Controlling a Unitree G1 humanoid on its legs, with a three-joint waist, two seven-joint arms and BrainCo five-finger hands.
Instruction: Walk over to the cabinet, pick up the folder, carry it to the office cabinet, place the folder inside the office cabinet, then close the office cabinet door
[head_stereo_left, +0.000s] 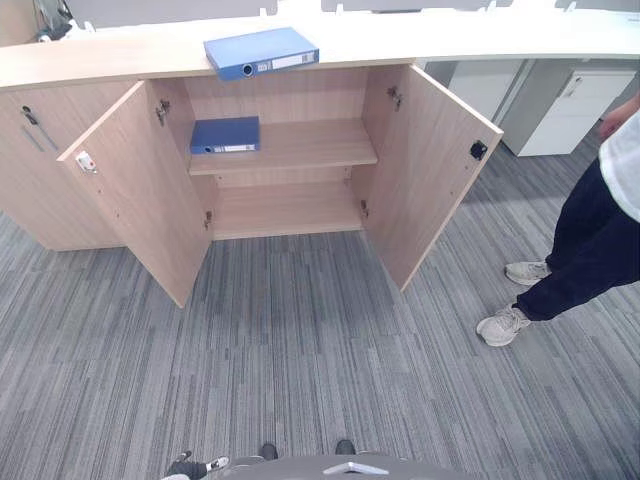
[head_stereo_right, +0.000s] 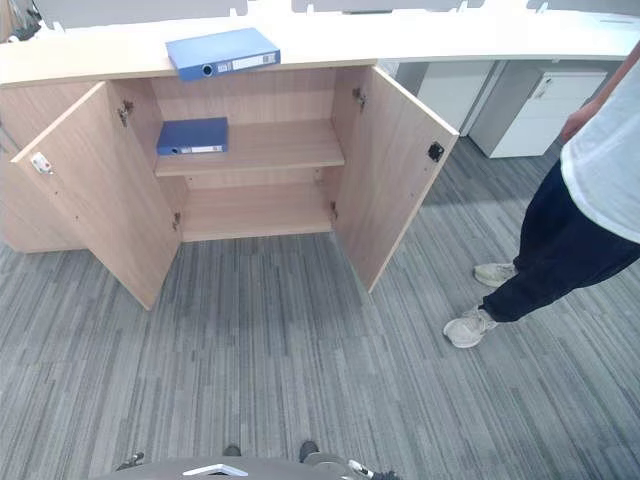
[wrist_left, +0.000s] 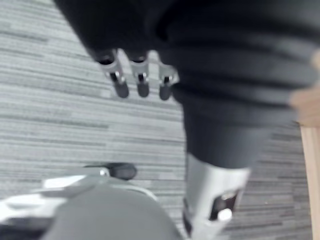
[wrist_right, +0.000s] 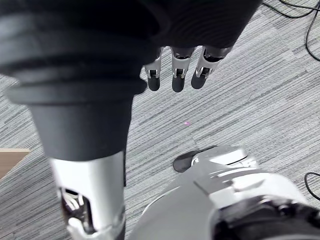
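Note:
A light-blue folder (head_stereo_left: 262, 52) lies flat on top of the long wooden cabinet (head_stereo_left: 90, 60), just above the open compartment. A darker blue folder (head_stereo_left: 225, 135) lies on the left of the upper shelf (head_stereo_left: 315, 145) inside. Both doors stand wide open, the left door (head_stereo_left: 135, 190) and the right door (head_stereo_left: 425, 170). The cabinet is a few steps ahead of me across the carpet. My left hand (wrist_left: 142, 82) hangs low over the carpet, fingers relaxed and holding nothing. My right hand (wrist_right: 175, 75) hangs the same way, open with nothing in it.
A person (head_stereo_left: 590, 240) in dark trousers and white shoes stands to the right, close to the open right door. A white drawer unit (head_stereo_left: 575, 110) sits under the desk at the back right. Grey striped carpet (head_stereo_left: 300, 340) lies between me and the cabinet.

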